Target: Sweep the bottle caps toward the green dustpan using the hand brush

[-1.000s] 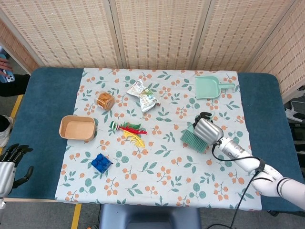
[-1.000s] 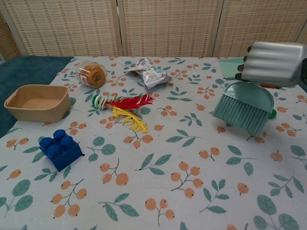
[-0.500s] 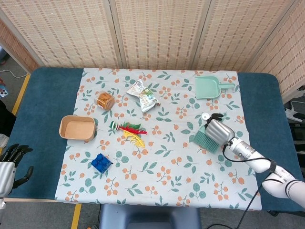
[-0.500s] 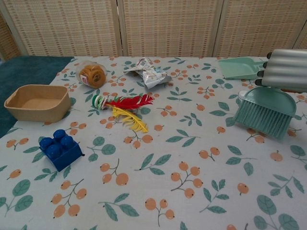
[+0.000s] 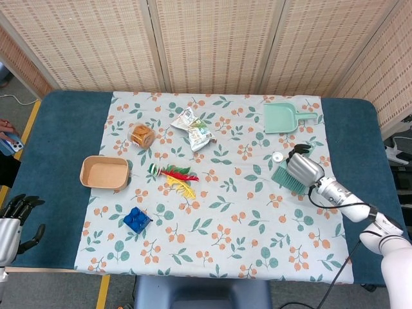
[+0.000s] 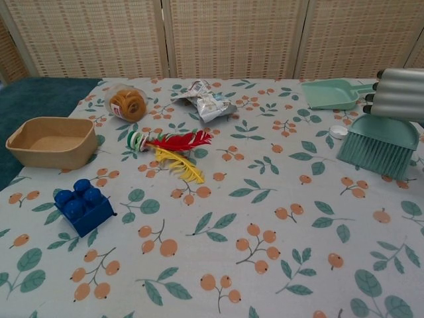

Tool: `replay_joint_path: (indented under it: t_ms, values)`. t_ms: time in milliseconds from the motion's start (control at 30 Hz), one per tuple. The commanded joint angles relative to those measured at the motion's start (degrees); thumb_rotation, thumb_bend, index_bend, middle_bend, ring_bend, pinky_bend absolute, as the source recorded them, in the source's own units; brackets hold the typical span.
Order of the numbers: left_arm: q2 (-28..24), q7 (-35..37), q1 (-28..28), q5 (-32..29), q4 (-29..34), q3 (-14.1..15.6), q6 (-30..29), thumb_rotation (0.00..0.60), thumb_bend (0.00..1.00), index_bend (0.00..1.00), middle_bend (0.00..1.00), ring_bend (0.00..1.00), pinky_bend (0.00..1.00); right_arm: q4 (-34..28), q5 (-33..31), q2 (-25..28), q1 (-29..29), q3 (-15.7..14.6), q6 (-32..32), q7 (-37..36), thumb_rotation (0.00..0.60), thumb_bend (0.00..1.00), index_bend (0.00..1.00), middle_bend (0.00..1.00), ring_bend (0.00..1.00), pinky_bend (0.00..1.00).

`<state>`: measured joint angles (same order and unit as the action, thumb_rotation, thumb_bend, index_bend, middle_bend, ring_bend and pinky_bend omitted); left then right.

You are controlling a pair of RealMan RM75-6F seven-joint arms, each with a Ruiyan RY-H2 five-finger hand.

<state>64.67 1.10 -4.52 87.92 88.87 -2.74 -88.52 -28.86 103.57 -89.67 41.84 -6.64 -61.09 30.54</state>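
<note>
1. The left hand hangs well above the near left edge of the table, over the dark blue cover and off the patterned cloth. Its fingers are apart and slightly curved, with nothing between them. Only the head view shows it.
2. A blue toy brick lies on the near left part of the cloth, well apart from both hands.
3. The right hand grips the hand brush from above, its fingers wrapped closed over the brush's back. The teal bristles point down and toward the cloth below those fingers, tilted.
4. A white bottle cap lies on the cloth just beside the bristles, on the side of the fingers toward the table's middle and slightly farther back. I cannot tell whether the bristles touch it.
5. Red and yellow feathers lie near the middle, well to the left of the brush-holding fingers. A tan tray sits further left still.
6. The green dustpan lies beyond the right hand's fingers, near the far right corner of the cloth. Its handle points away from the table's middle. The cap sits between the pan and the brush.
7. A crumpled snack wrapper and a clear tub of round biscuits lie toward the far side, well apart from either hand.
</note>
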Motion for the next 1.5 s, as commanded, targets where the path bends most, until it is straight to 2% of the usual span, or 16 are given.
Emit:
replay_joint_path:
  t_ms: [33, 200, 400, 700, 1167, 1333, 1500]
  values:
    - [0.0, 0.1, 0.0, -0.1, 0.0, 0.0, 0.0, 0.600, 0.38, 0.27, 0.21, 0.13, 0.36, 12.6, 0.6, -8.1, -0.9, -0.8, -2.0, -4.5, 0.600, 1.00, 0.74, 0.68, 0.55, 0.51]
    - [0.0, 0.4, 0.0, -0.2, -0.1, -0.1, 0.0, 0.600, 0.37, 0.27, 0.21, 0.13, 0.36, 20.5, 0.2, -12.8, -1.1, -1.2, -1.5, -6.1, 0.600, 1.00, 0.74, 0.68, 0.55, 0.52]
    - [-0.1, 0.3, 0.0, -0.4, -0.1, -0.1, 0.1, 0.600, 0.37, 0.27, 0.21, 0.13, 0.36, 24.2, -0.6, -14.7, 0.0, -1.3, 1.8, -5.3, 0.600, 1.00, 0.74, 0.68, 0.55, 0.52]
    - [-0.1, 0.0, 0.1, -0.5, 0.0, -0.1, 0.2, 0.600, 0.37, 0.27, 0.21, 0.13, 0.36, 25.8, -2.2, -14.1, 2.0, -0.9, 7.0, -2.0, 0.600, 1.00, 0.74, 0.68, 0.55, 0.52]
    - [-0.3, -1.0, 0.5, -0.7, 0.6, -0.1, -0.1, 0.600, 0.37, 0.27, 0.21, 0.13, 0.36, 26.5, -3.3, -11.5, 2.0, -1.0, 8.4, 4.8, 0.600, 1.00, 0.73, 0.68, 0.55, 0.52]
    - [-0.3, -1.1, 0.5, -0.8, 0.7, -0.1, 0.0, 0.600, 0.37, 0.27, 0.21, 0.13, 0.36, 25.1, -5.4, -11.7, 2.0, 0.8, 6.5, 3.5, 0.600, 1.00, 0.73, 0.68, 0.55, 0.52]
    - [-0.3, -1.3, 0.5, -0.6, 0.8, 0.1, 0.1, 0.600, 0.37, 0.27, 0.21, 0.13, 0.35, 23.7, -9.6, -13.6, 2.6, 4.9, 1.4, -4.3, 0.600, 1.00, 0.73, 0.68, 0.55, 0.52]
